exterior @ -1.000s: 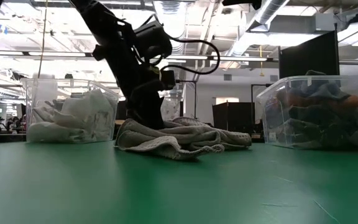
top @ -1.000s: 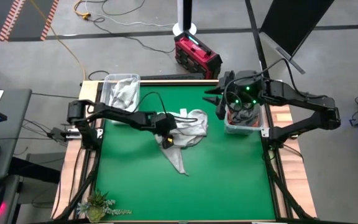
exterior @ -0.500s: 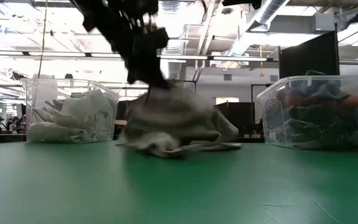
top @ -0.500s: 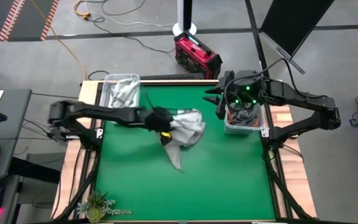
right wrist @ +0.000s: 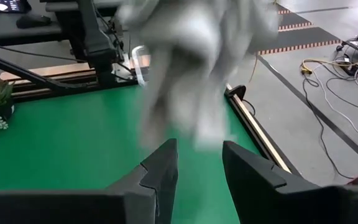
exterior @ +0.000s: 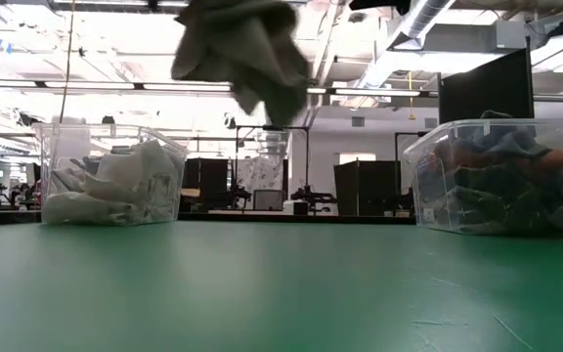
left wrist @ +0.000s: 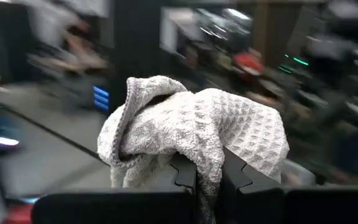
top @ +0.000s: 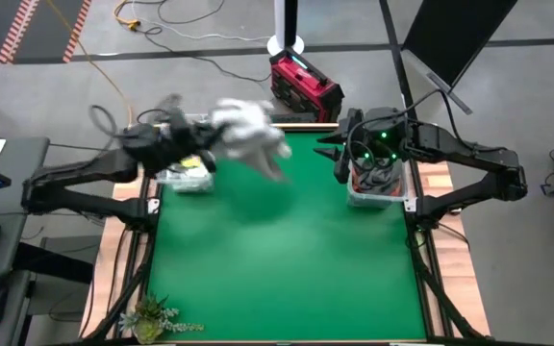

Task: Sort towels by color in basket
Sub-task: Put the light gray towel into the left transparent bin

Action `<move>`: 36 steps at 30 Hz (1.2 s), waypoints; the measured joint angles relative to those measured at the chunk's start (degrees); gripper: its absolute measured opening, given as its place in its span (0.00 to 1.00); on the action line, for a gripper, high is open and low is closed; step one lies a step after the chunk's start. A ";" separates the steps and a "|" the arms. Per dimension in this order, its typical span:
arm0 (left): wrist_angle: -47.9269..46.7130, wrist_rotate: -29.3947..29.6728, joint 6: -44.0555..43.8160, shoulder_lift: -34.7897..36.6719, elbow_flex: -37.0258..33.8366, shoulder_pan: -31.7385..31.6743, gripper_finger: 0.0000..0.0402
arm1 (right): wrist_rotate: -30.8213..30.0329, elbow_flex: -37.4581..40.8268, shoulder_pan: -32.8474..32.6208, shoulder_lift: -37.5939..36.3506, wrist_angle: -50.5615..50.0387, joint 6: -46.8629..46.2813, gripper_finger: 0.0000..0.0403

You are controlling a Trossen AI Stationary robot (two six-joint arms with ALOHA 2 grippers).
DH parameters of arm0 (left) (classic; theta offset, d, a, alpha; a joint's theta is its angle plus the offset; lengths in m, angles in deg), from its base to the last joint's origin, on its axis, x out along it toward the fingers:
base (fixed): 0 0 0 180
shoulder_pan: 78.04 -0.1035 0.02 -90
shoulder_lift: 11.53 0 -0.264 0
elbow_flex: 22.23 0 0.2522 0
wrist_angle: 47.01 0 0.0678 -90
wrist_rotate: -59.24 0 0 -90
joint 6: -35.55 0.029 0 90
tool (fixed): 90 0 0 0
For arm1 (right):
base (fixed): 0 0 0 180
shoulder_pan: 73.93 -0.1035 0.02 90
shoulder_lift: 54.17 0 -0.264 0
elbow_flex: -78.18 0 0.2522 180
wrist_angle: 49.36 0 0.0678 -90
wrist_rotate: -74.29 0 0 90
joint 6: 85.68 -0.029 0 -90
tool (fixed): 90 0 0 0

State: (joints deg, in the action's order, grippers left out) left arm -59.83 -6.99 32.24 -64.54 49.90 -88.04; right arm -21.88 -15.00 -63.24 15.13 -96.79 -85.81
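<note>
A light grey waffle-weave towel (top: 248, 135) hangs high over the table's far left, bunched up, with my left gripper (left wrist: 209, 171) shut on it. In the low view the towel (exterior: 247, 49) is well above the green table. Under my left arm stands the left clear basket (exterior: 110, 186), which holds white towels. The right clear basket (exterior: 492, 176) holds dark and orange towels. Above it my right gripper (right wrist: 197, 158) stands open, nothing between its fingers. My left gripper pinches a bunched fold of the towel (left wrist: 207, 155) between its two fingers; how many layers I cannot tell. The fingers lie about level, pointing toward the table's right. The towel is lifted clear of the table, heaped over the fingertips and hanging below them.
The middle and near part of the green table (top: 287, 259) lies bare. A small potted plant (top: 152, 315) sits at the near left corner. A red device (top: 306, 86) stands on the floor beyond the far edge.
My left gripper has risen from the table's middle and drawn back toward the far left, tipping from pointing down to about level. The grey towel, which lay spread on the table, has gone up with it, bunched, and now hangs clear of the table.
</note>
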 joint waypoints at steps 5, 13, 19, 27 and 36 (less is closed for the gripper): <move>-3.88 18.32 6.30 6.43 0.07 -0.03 0.03 | 0.01 0.02 -0.03 0.00 -0.01 0.02 0.39; -19.16 40.88 -2.41 9.26 0.04 -0.03 0.04 | 0.02 0.04 -0.61 0.07 -0.06 -0.75 0.39; -38.13 42.48 -22.31 6.79 0.04 -2.27 0.04 | 0.02 0.04 -0.59 0.09 0.09 -1.36 0.39; -43.16 20.31 -39.65 0.94 -5.05 -14.65 0.03 | 0.02 0.04 -0.59 0.09 2.77 -1.36 0.39; -39.06 7.66 -34.65 -4.30 -6.21 -27.01 0.03 | 0.04 0.04 -2.02 0.11 3.37 -2.45 0.39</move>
State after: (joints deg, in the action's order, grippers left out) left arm -98.89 0.67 -2.41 -68.83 43.70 -115.05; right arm -21.84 -14.95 -65.25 15.24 -93.42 -88.25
